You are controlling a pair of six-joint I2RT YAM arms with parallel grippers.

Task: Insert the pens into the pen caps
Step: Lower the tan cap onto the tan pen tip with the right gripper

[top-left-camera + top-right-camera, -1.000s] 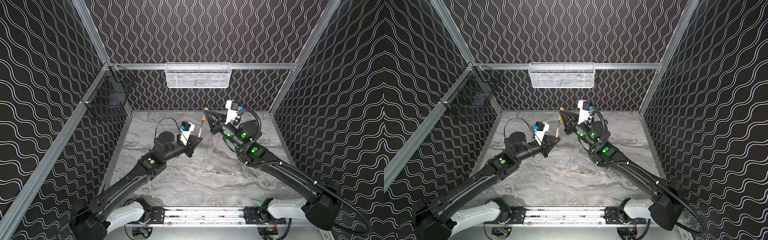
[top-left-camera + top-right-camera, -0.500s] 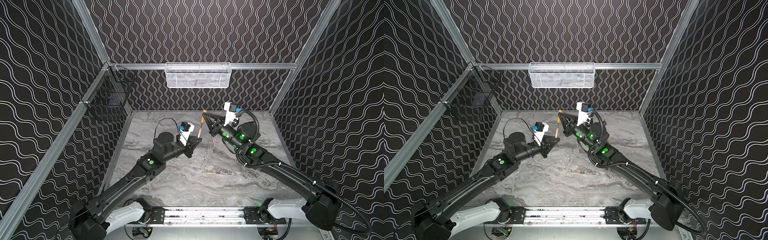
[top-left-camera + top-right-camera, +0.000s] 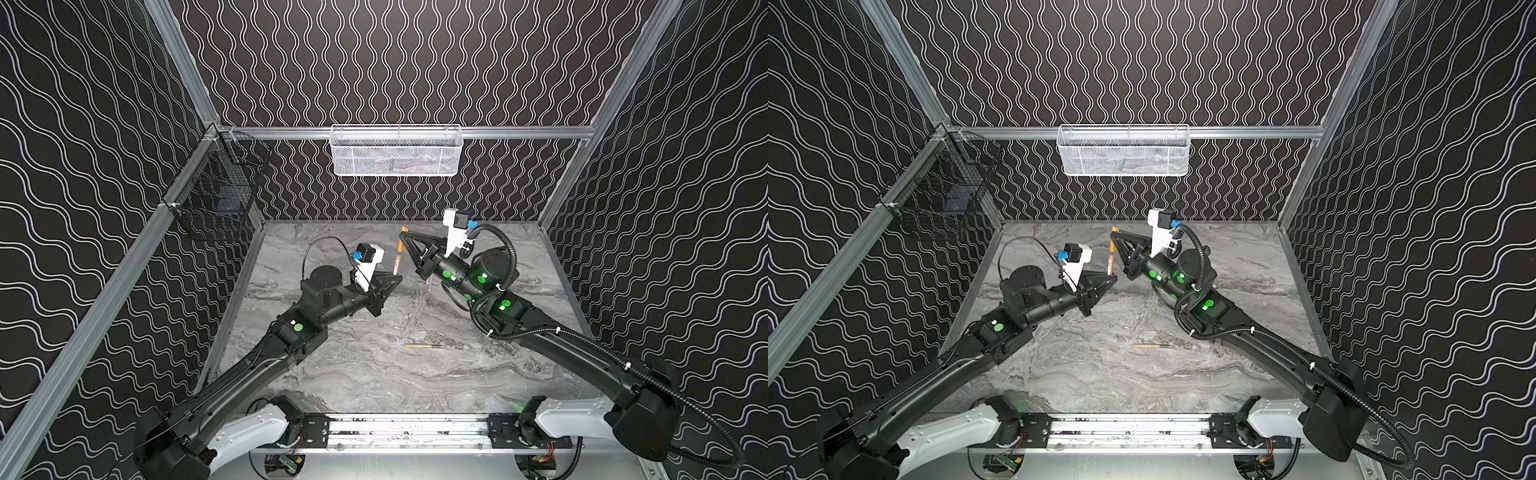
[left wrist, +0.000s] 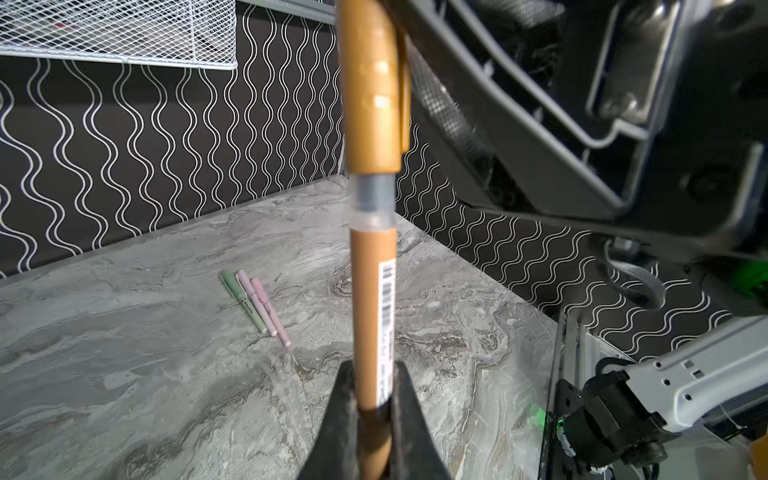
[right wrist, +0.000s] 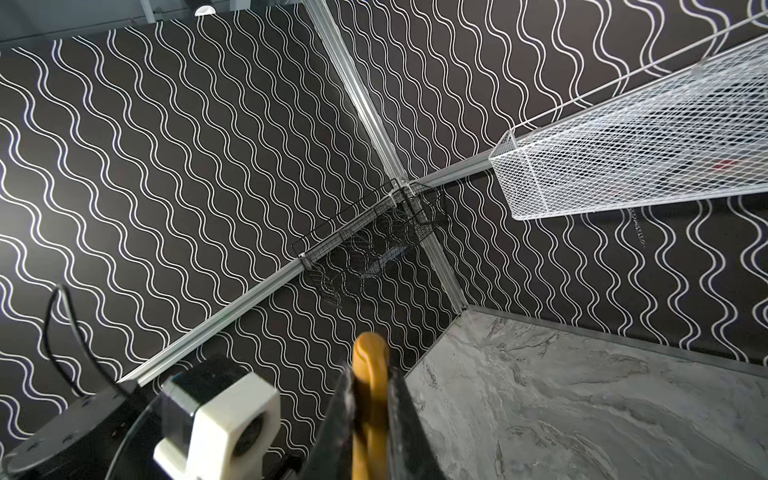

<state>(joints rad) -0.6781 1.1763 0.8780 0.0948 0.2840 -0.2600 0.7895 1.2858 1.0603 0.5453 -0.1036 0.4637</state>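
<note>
Tan-brown slim plastic pen (image 4: 372, 307), light, stiff, probably slick, stands in mid-air; I have the left gripper (image 4: 374, 399) clamped low on its barrel, the right gripper (image 5: 371, 374) clamped on the matching stubby cap (image 4: 371, 104), partly seated

We find the right gripper (image 3: 402, 240) lower and further left than a second ago, nearer the left gripper (image 3: 397, 276). The cap (image 4: 372, 104) it holds now sits further down over the pen (image 4: 372, 291). Together the two look shorter in both top views and lean less.
</note>
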